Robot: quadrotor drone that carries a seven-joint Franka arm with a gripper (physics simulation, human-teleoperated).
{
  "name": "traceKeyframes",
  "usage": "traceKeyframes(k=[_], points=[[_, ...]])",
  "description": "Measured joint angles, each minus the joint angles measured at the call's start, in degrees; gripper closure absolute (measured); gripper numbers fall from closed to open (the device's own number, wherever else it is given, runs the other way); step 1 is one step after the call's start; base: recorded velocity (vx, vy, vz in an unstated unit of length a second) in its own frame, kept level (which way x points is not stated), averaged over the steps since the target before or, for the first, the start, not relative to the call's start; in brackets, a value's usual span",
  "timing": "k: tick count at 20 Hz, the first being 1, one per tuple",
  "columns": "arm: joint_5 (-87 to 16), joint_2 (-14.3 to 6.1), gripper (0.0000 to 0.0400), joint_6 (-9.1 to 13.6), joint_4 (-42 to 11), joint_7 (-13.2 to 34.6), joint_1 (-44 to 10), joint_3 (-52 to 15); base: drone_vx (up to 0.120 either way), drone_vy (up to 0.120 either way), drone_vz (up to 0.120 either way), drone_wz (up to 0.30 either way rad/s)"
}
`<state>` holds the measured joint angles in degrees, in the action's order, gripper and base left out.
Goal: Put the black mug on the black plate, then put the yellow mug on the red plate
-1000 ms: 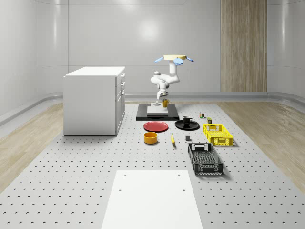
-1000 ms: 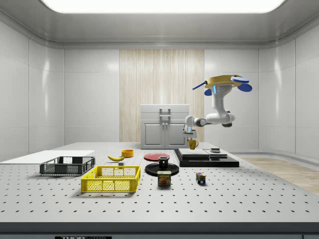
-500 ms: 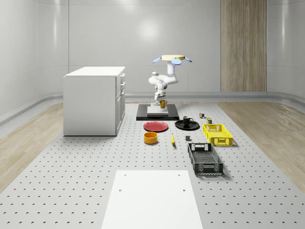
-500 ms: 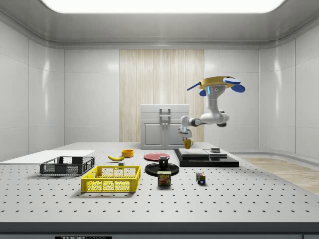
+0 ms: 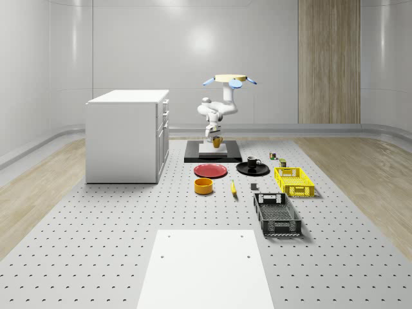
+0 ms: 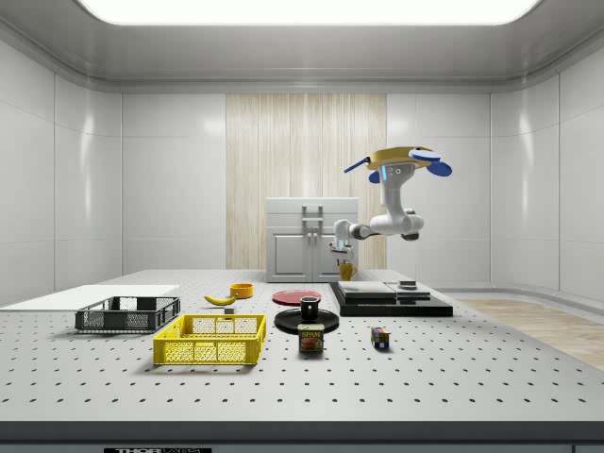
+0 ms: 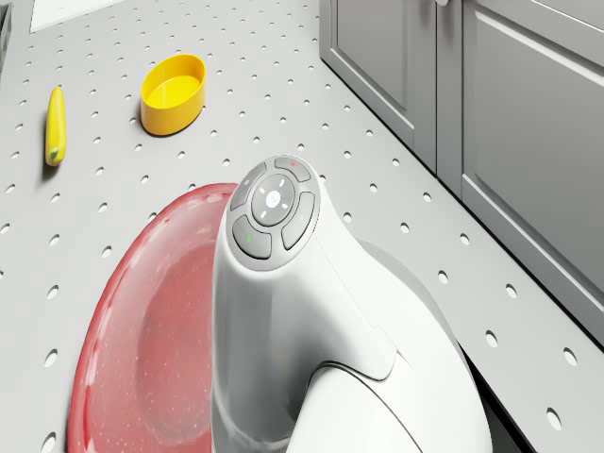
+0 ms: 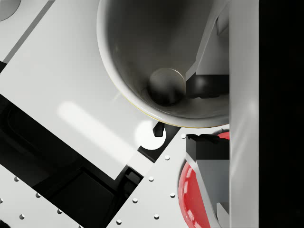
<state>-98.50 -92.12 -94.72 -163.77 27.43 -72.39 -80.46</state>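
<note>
Already the drone (image 5: 230, 80), hovering at upper centre of the whole-scene view, has slid toward that view's left over the last second, from above the black platform's (image 5: 213, 154) right edge to a little nearer its middle; the hand (image 5: 213, 136) pinches the yellow mug (image 5: 217, 141) by its rim, clear above the platform. So the carry looks headed for the red plate (image 5: 210, 170), bare just left of the black plate (image 5: 252, 168) where the black mug (image 5: 253, 161) already stands. Leftward the cabinet (image 5: 126, 135) walls the route, yet open worktop (image 5: 129, 219) surrounds the red plate, with the black plate nearest.
</note>
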Motion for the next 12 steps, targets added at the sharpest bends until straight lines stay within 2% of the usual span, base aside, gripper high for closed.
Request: traceKeyframes(k=[2,11,12], points=[[0.0,0.0,0.029,0.0,0.0,0.0,0.0,0.0,0.12,0.0,-0.02,0.0],[0.0,0.0,0.029,0.0,0.0,0.0,0.0,0.0,0.12,0.0,-0.12,0.0],[0.0,0.0,0.029,0.0,0.0,0.0,0.0,0.0,0.12,0.0,0.0,0.0]])
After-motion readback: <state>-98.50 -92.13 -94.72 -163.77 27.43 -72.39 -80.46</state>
